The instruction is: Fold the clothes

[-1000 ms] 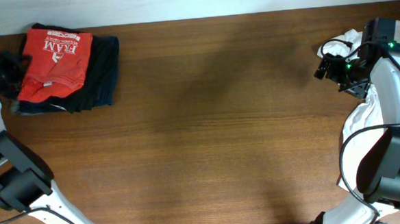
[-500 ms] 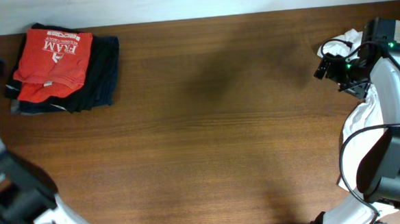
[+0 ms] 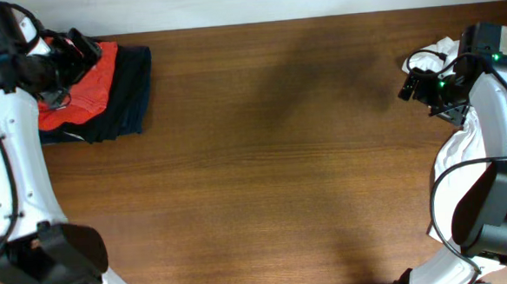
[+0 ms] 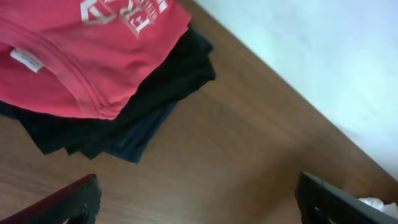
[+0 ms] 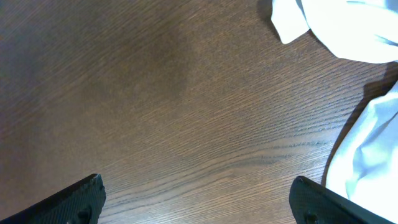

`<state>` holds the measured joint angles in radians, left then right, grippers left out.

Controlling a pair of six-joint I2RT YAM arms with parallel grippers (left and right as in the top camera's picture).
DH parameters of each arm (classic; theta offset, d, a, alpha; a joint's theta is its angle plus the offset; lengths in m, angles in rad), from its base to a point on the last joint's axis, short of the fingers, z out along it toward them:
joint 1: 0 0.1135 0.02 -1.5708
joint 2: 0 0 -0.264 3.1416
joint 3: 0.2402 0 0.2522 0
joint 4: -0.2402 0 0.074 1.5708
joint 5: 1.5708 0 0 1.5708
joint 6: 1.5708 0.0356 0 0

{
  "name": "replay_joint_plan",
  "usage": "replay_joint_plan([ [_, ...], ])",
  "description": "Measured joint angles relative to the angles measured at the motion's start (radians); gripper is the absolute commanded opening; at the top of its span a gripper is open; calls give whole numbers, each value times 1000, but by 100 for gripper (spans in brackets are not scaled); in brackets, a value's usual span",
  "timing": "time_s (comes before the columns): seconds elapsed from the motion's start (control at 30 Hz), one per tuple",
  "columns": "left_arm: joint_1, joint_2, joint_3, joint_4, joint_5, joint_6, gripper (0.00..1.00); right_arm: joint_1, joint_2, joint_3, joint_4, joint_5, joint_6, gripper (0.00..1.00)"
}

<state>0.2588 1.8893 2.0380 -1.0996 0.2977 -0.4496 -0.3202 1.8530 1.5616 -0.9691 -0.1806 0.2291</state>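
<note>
The left fingers are spread wide with nothing between them, their dark tips at the lower corners of the wrist view. They hang over the folded orange-red cotton T-shirt. In the overhead view the left fingers point toward 3 o'clock. The white left arm climbs from its base at 7 o'clock along the tabletop's left edge and bends inward at the far corner.

The right fingers are also spread wide and hold nothing, above bare wood. Seen from overhead, the right fingers point toward 9 o'clock, and the right arm rises from 4 o'clock.

White block lettering on the orange-red shirt is cut off by the frame edge and cannot be read. The small white neck tag is too small to read.

That shirt tops a stack of dark folded garments at 10 o'clock on the brown wooden tabletop, close to its far edge. A crumpled plain white T-shirt lies at 2 to 3 o'clock, draped along the right edge beside the right arm. A broad stretch of wood grain separates the stack from the white shirt. A pale wall borders the far edge.
</note>
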Motion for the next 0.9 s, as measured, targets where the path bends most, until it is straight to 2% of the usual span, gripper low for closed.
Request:
replay_joint_plan([
  [0.13,0,52,0,-1,0,0,99,0,0,0,0,0,0,98],
  [0.63,0,52,0,-1,0,0,99,0,-9,0,0,0,0,98],
  [0.7,0,52,0,-2,0,0,99,0,-85,-7,-1,0,0,98],
  [0.9,0,52,0,-1,0,0,99,38,-713,-2,0,3,0,98],
])
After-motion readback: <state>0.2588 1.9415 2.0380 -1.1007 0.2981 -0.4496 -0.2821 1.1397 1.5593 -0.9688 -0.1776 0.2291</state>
